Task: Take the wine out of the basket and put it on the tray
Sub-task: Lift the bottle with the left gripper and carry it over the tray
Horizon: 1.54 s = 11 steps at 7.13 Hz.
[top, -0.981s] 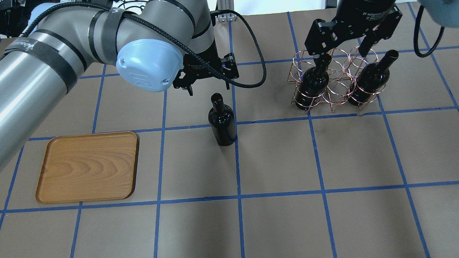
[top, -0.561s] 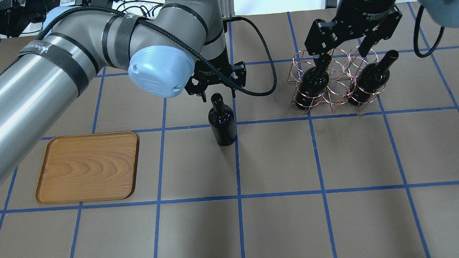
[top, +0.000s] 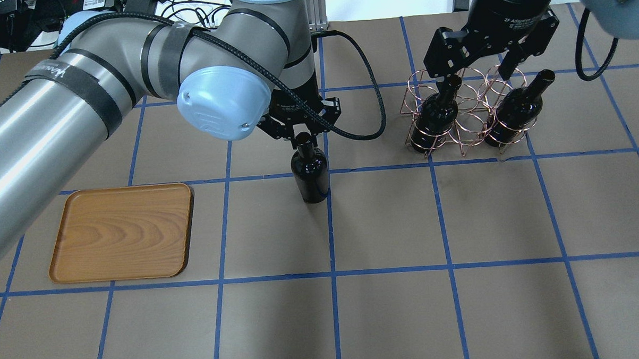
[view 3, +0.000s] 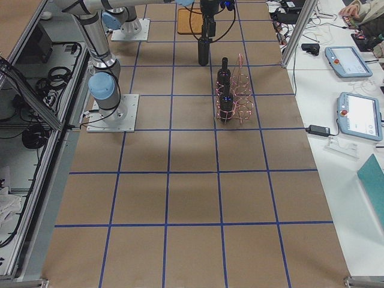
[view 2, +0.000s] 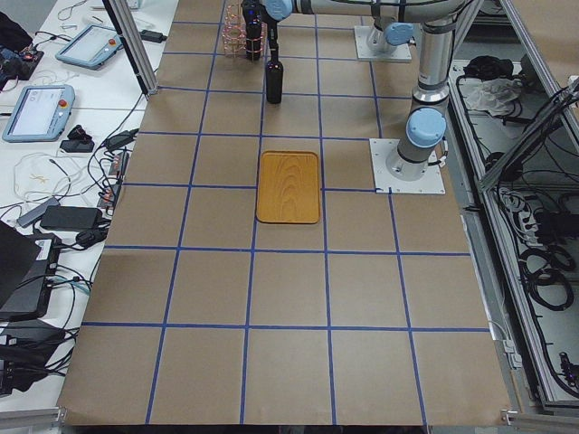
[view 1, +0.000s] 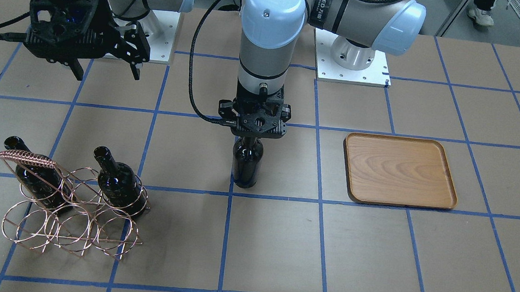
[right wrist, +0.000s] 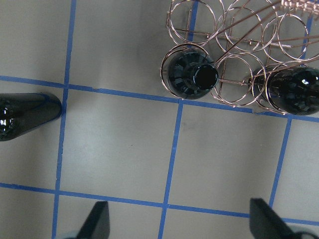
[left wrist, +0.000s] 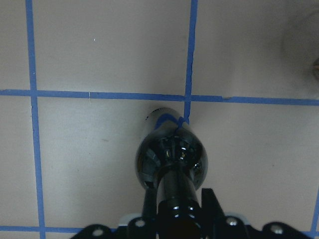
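Observation:
A dark wine bottle (top: 310,174) stands upright on the table paper, outside the basket; it also shows in the front view (view 1: 245,168) and the left wrist view (left wrist: 172,154). My left gripper (top: 303,137) is shut on its neck, fingers (left wrist: 149,201) tight against both sides. The copper wire basket (top: 469,124) stands at the far right and holds two more bottles (top: 434,117) (top: 514,111). My right gripper (top: 473,78) hangs open and empty above the basket. The wooden tray (top: 122,231) lies empty at the near left.
Blue tape lines grid the brown table paper. In the right wrist view the basket (right wrist: 234,30) with its two bottles (right wrist: 192,74) (right wrist: 294,92) lies ahead, and the standing bottle (right wrist: 25,117) shows at the left edge. The basket's coil-wrapped handle (view 1: 27,158) rises beside one bottle.
My left gripper has moved forward and down from behind the bottle onto its neck and closed on it. The right arm, basket and tray have not moved.

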Motion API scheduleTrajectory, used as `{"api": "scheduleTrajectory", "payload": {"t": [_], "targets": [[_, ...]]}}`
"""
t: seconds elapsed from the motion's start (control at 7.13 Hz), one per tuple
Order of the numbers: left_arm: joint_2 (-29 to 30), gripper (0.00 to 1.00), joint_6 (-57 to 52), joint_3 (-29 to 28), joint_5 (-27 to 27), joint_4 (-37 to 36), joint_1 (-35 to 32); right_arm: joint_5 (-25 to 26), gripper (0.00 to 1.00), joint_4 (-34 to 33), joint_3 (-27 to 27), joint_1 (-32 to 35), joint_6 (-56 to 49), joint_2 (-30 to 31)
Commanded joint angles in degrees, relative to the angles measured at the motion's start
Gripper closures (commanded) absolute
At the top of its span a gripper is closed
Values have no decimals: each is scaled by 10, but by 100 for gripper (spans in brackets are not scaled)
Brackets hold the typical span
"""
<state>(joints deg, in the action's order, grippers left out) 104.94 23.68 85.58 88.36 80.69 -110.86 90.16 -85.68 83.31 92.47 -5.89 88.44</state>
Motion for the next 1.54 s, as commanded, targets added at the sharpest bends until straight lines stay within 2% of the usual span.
{"api": "scheduleTrajectory", "payload": {"t": [0.0, 0.14, 0.28, 0.7, 0.98, 1.12, 1.4], "targets": [[-25, 100, -60, -4, 13, 40, 23, -2, 0, 0, 3, 1, 0, 1], [-50, 100, -106, 4, 42, 85, 58, -1, 0, 0, 3, 1, 0, 1], [-78, 100, -181, 19, 43, 109, 125, -2, 0, 0, 3, 1, 0, 1], [-163, 100, -373, 69, 72, 107, 306, -2, 0, 0, 3, 1, 0, 1], [-199, 100, -473, 136, 68, 100, 427, -2, 0, 0, 3, 1, 0, 1], [-208, 100, -520, 155, 66, 102, 461, -1, 0, 0, 3, 1, 0, 0], [-215, 100, -524, 176, 64, 91, 484, -2, 0, 0, 3, 1, 1, 0]]}}
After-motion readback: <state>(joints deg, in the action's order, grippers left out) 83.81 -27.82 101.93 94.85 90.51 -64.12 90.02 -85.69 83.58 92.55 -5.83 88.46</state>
